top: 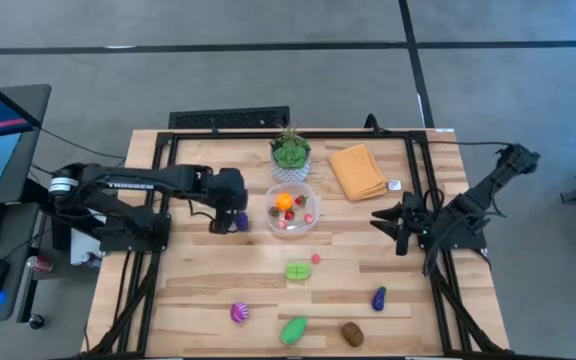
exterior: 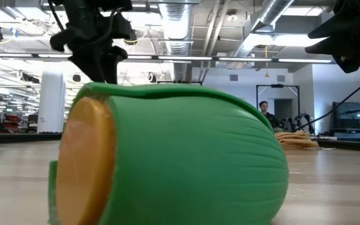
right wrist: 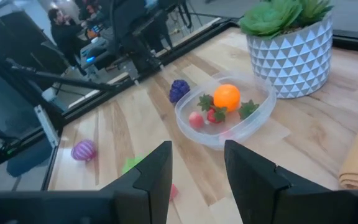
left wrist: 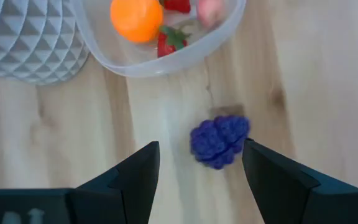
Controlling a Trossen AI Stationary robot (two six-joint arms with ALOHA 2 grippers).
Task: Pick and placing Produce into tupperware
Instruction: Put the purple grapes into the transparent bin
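The clear tupperware [top: 292, 208] stands mid-table and holds an orange [left wrist: 137, 18], strawberries [left wrist: 169, 40] and a pink piece. A purple grape cluster [left wrist: 219, 140] lies on the wood just left of it. My left gripper [left wrist: 201, 146] hovers open above the grapes, fingers pointing steeply down on either side of them, touching nothing. My right gripper [right wrist: 196, 165] waits at the table's right side [top: 393, 222], open and empty, facing the tupperware [right wrist: 225, 109]. More produce lies near the front edge: a green piece [top: 299, 270], an eggplant [top: 379, 297], a pink-purple piece [top: 240, 313], a green one [top: 293, 329] and a brown one [top: 352, 332].
A potted plant in a white patterned pot [top: 290, 150] stands just behind the tupperware, and a folded orange cloth [top: 357, 170] lies at the back right. A small pink piece [top: 317, 258] sits by the green one. The green piece at the front fills the low view [exterior: 167, 156].
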